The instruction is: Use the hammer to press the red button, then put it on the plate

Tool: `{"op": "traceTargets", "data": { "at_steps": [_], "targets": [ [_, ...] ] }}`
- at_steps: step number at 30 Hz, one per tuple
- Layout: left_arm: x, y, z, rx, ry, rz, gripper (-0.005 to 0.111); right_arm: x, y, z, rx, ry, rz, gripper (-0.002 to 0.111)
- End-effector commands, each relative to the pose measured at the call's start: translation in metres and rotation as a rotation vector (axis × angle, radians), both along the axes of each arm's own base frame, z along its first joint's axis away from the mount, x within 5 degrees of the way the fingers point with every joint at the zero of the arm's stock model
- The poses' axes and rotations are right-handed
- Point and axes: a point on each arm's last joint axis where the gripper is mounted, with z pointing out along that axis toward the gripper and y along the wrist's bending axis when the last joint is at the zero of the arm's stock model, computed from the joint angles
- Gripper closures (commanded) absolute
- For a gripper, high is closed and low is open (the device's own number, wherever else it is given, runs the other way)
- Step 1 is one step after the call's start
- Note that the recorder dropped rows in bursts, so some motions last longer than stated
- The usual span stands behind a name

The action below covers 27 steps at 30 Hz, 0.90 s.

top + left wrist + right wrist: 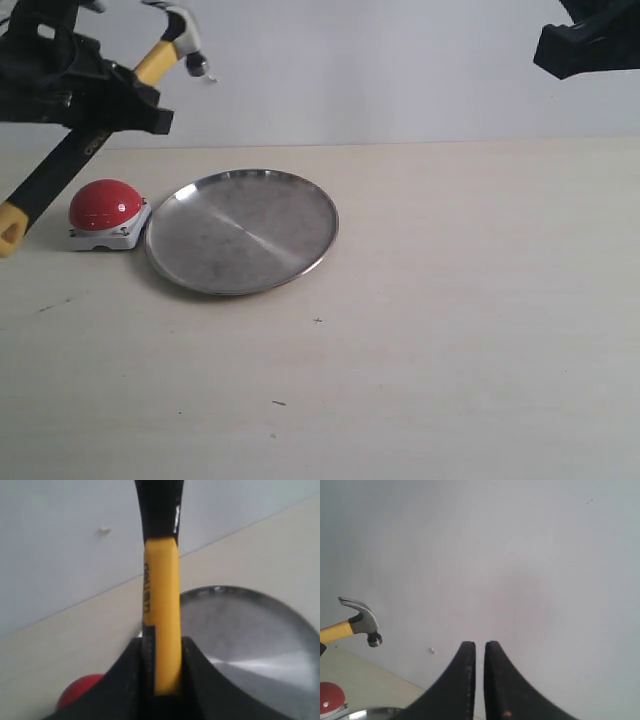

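Note:
My left gripper (120,105) is shut on the hammer (155,62) and holds it in the air at the far left, tilted. Its grey head points up and right; its yellow looped end hangs low beside the red button (103,205). In the left wrist view the yellow handle (161,620) is clamped between the fingers of the gripper (161,645), with the red button (80,690) and the plate (250,640) below. The silver plate (240,232) lies just right of the button. My right gripper (545,50) hangs high at the upper right, shut (480,645) on nothing.
A pale wall stands behind the light wooden table (450,330). The right wrist view catches the hammer (357,622), the red button (330,697) and a sliver of the plate (375,712) far off.

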Motion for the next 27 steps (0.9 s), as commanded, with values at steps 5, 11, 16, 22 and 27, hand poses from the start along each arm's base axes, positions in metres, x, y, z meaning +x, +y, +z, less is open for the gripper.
{"op": "traceTargets", "data": {
  "at_steps": [5,11,16,22,27],
  "targets": [
    [-0.009,0.024,-0.013,0.044,-0.035,0.223,0.107,-0.013,0.004,-0.009,-0.062,-0.07,0.072,0.108],
    [-0.019,0.039,-0.033,0.066,-0.019,0.363,0.107,-0.067,-0.019,-0.037,0.032,-0.246,-0.075,0.108],
    [-0.02,0.047,-0.042,0.008,0.068,0.328,0.107,-0.124,-0.027,-0.047,0.058,-0.468,-0.052,0.108],
    [-0.013,0.083,-0.059,-0.086,0.198,0.379,0.107,-0.149,-0.021,-0.064,-0.039,-0.476,0.041,0.108],
    [-0.003,0.082,-0.069,-0.082,0.226,0.374,0.107,-0.15,-0.022,-0.071,-0.031,-0.443,0.044,0.108]
  ]
}}
